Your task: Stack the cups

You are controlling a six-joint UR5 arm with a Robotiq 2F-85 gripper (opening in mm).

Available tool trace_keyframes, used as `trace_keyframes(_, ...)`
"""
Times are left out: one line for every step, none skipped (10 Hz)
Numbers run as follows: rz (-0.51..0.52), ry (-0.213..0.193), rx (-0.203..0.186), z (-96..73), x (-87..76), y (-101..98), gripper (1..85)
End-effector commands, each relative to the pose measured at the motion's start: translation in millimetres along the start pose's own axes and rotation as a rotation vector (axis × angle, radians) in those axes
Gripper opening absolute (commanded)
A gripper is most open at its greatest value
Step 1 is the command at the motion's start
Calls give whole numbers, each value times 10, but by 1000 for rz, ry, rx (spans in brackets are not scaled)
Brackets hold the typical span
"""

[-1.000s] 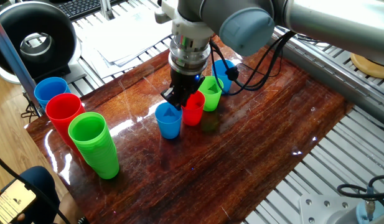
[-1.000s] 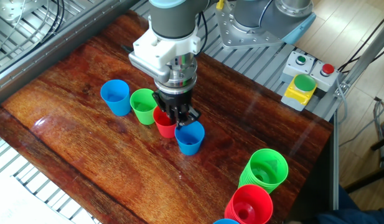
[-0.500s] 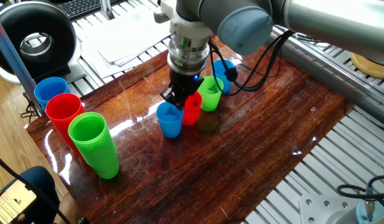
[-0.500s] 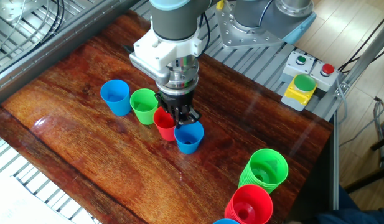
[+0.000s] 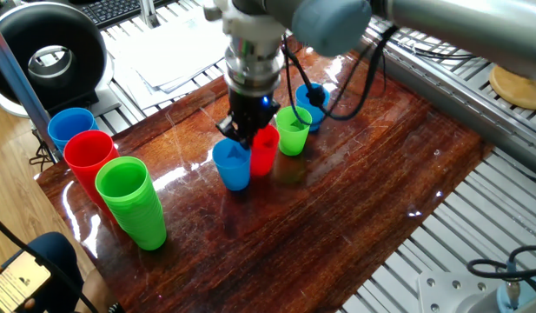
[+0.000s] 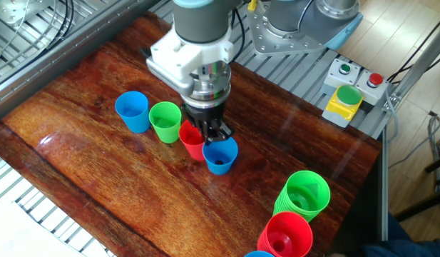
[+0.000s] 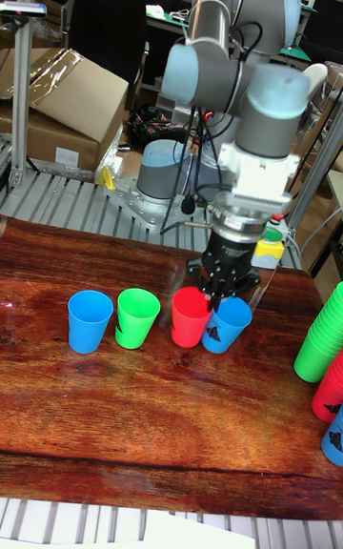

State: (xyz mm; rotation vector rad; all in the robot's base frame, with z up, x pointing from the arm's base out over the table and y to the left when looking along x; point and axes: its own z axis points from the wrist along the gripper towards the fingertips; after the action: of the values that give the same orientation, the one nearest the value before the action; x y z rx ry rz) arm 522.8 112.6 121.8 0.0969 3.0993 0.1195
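Since the earlier frames, the blue cup [image 6: 220,155] in the pincer [image 6: 213,135] has tipped and lifted at one side, its mouth now leaning away from the red cup [image 6: 192,140]; arm and pincer have shifted a little with it.

Nearest the camera in one fixed view stand three large stacks at the table [image 5: 354,200] corner: one tall green stack [image 5: 133,202], one red stack [image 5: 90,161] and one blue stack [image 5: 70,129]. They sit well apart from the work and seem to play no part in it.

Behind them comes the row of four small cups. The tilted blue cup [image 5: 232,164] is pinched at its rim, one finger apparently inside the mouth and one outside, which is probably why it hangs crooked: the grip has caught the red cup's touching wall along with its own. It touches the red cup [image 5: 264,149] just beside it. Next is one green cup [image 5: 293,130], upright on the table, and farthest along the second blue cup [image 5: 312,103], also upright.

So the count is two blue, one red, one green; none is nested yet, and I judge the held blue cup is being raised to go into a neighbour.
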Motion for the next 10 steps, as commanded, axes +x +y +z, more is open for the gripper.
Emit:
trace_keyframes(-15, 37, -15, -354, -57, 40, 13)
trace_keyframes(-37, 39, -19, -413, -87, -6, 13)
trace_keyframes(-76, 38, 1, -450, -116, -104, 13)
trace_keyframes(-119, 40, 15, -502, -141, -196, 13)
trace_keyframes(-178, 45, 48, -574, -164, -346, 13)
trace_keyframes(-213, 53, 51, -656, -170, -418, 13)
trace_keyframes(-237, 59, 58, -717, -171, -472, 13)
trace_keyframes(-257, 61, 67, -777, -177, -523, 13)
trace_keyframes(-302, 59, 83, -823, -203, -610, 13)
trace_keyframes(-361, 59, 99, -862, -229, -710, 13)
